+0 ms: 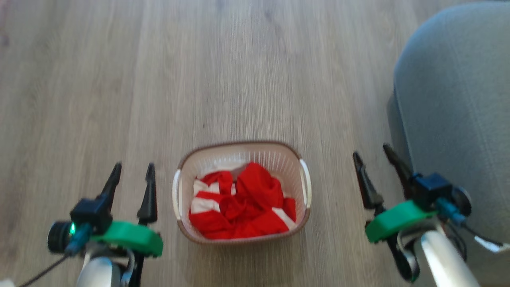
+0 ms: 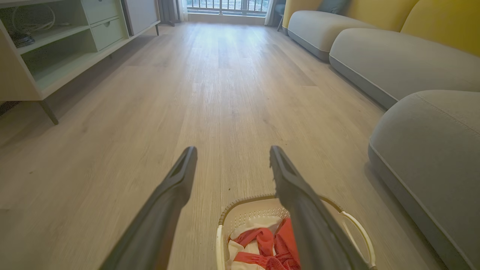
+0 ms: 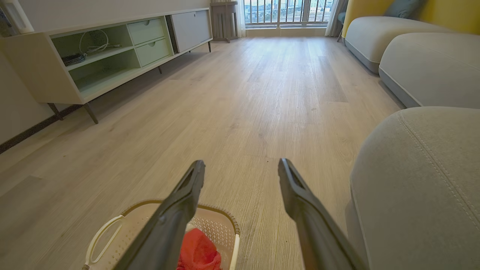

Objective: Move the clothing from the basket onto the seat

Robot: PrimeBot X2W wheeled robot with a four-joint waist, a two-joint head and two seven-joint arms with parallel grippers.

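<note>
You had no word, number, brand mark or sign to read in any of the three views.

Red/white-striped clothing (image 1: 243, 207), cream basket (image 1: 279, 159) w/ brown rim, grey seat (image 1: 458, 99).
</note>
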